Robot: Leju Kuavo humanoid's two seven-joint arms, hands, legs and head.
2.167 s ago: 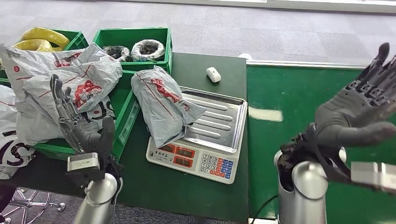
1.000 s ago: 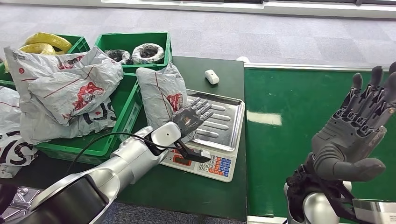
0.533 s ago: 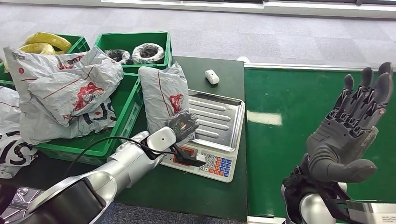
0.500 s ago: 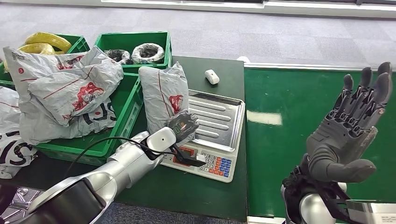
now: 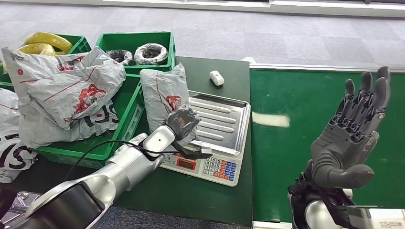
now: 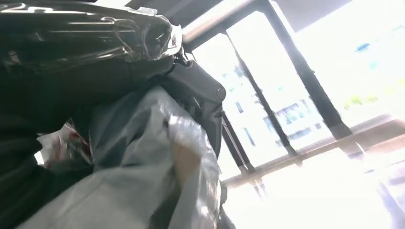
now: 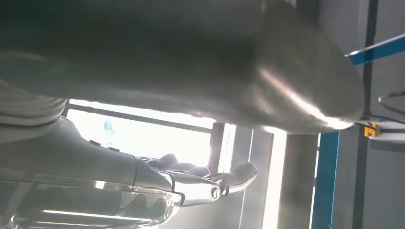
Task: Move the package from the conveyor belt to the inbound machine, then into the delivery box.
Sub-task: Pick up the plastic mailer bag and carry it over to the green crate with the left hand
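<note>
Left hand [image 5: 182,123] closed around the grey package [image 5: 165,98], gripped for lifting – it leans on the scale [image 5: 224,125] edge beside the green crate [image 5: 125,116]. Right hand [image 5: 351,131] raised, fingers spread, holding nothing – clear of the belt [image 5: 291,114].

green crate [image 5: 168,40], far side of table: two black-wrapped coils [image 5: 151,52] inside | second green crate [image 5: 76,42], far left: yellow coil [image 5: 39,41] | small white device [image 5: 217,77] on dark table [image 5: 210,191], just beyond scale tray | grey floor [image 5: 267,38] behind

Heaped bags [image 5: 62,90] crowding the crate [image 5: 125,110]
</note>
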